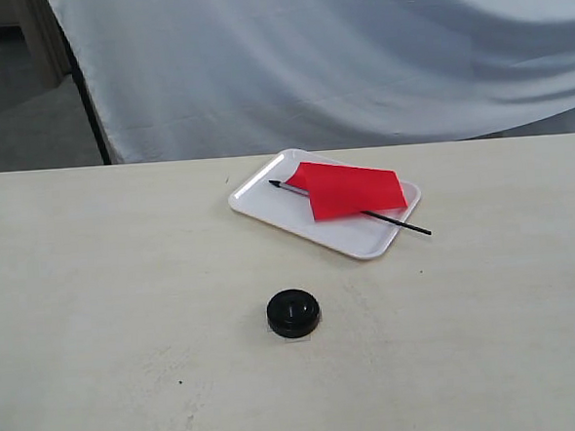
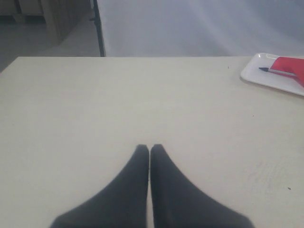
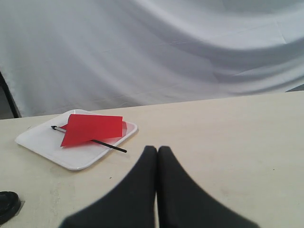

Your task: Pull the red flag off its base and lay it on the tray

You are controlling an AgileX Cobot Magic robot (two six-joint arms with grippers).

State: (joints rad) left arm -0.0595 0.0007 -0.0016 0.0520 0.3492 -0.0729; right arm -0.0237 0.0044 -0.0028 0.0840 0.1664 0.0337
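The red flag [image 1: 349,188] lies flat on the white tray [image 1: 267,192], its black pole's end sticking out over the tray's right rim. The black round base [image 1: 293,313] stands alone on the table nearer the front, its centre hole empty. In the right wrist view the flag [image 3: 92,128] and tray [image 3: 42,142] show, with the base [image 3: 7,205] at the picture's edge. My right gripper [image 3: 157,149] is shut and holds nothing, well clear of the tray. My left gripper [image 2: 149,147] is shut and empty over bare table, far from the tray [image 2: 266,78]. Neither gripper appears in the exterior view.
A pale cloth backdrop [image 1: 356,55] hangs behind the table's [image 1: 126,284] far edge. A dark stand leg [image 1: 90,105] rises at the back left.
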